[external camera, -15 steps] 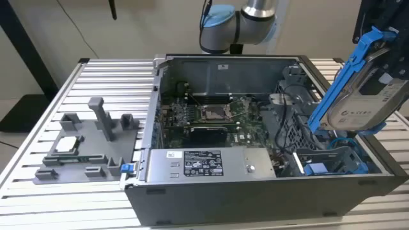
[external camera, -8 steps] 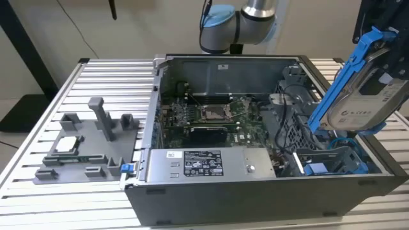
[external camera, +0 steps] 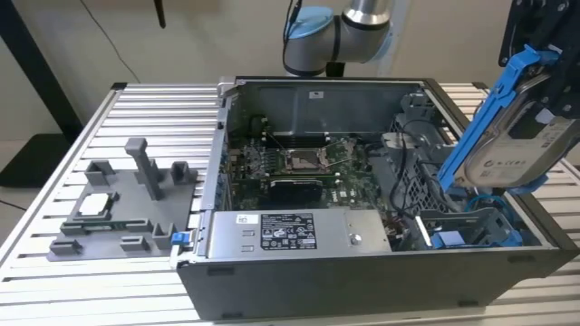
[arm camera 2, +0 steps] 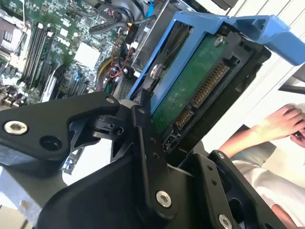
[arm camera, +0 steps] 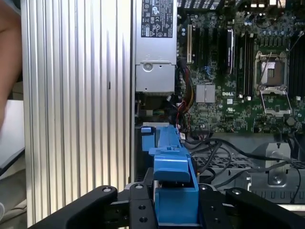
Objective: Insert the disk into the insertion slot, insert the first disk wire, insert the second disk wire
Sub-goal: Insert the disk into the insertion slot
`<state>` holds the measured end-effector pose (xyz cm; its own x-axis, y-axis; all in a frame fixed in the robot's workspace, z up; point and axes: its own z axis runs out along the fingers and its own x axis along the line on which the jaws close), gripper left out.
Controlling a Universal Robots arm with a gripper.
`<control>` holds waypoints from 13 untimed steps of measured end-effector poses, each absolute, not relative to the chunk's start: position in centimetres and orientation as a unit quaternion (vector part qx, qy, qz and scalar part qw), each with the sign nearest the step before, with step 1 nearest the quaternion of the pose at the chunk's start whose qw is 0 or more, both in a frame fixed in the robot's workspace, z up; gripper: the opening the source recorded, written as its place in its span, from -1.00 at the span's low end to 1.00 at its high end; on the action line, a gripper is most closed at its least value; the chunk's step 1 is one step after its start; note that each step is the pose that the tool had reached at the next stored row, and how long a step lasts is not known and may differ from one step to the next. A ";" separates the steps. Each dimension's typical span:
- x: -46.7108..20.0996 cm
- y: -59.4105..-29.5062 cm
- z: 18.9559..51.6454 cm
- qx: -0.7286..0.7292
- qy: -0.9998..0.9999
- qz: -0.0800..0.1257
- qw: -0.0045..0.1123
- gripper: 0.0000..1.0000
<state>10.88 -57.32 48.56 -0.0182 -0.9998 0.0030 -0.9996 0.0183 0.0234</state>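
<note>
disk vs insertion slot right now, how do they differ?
The disk is tilted steeply, aloft in the gripper; the insertion slot sits low in the case. The disk is silver with a white label; the insertion slot is grey sheet metal, unfilled. Both carry blue plastic.

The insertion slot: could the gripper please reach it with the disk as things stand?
Probably yes: the gripper holds the disk tilted just above the insertion slot, with nothing visibly between them.
</note>
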 end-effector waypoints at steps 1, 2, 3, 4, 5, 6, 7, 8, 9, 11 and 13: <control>10.9 -57.3 48.5 0.701 -0.714 -0.006 0.008 -1.00; 10.9 -57.3 48.4 0.701 -0.714 -0.005 0.007 -1.00; 10.9 -57.3 48.3 0.701 -0.714 -0.004 0.006 -1.00; 10.9 -57.3 48.2 0.701 -0.714 -0.004 0.005 -1.00; 10.9 -57.3 48.2 0.700 -0.714 -0.003 0.005 -1.00; 10.8 -57.3 48.1 0.700 -0.714 -0.003 0.005 -1.00; 10.8 -57.4 48.1 0.700 -0.714 -0.003 0.005 -1.00; 10.8 -57.4 48.1 0.700 -0.714 -0.003 0.005 -1.00; 10.8 -57.4 48.1 0.700 -0.714 -0.003 0.005 -1.00; 10.8 -57.4 48.1 0.700 -0.714 -0.003 0.005 -1.00; 10.8 -57.4 48.0 0.700 -0.714 -0.003 0.005 -1.00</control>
<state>10.84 -57.43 48.04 -0.0190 -0.9998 0.0029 -0.9998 0.0190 0.0103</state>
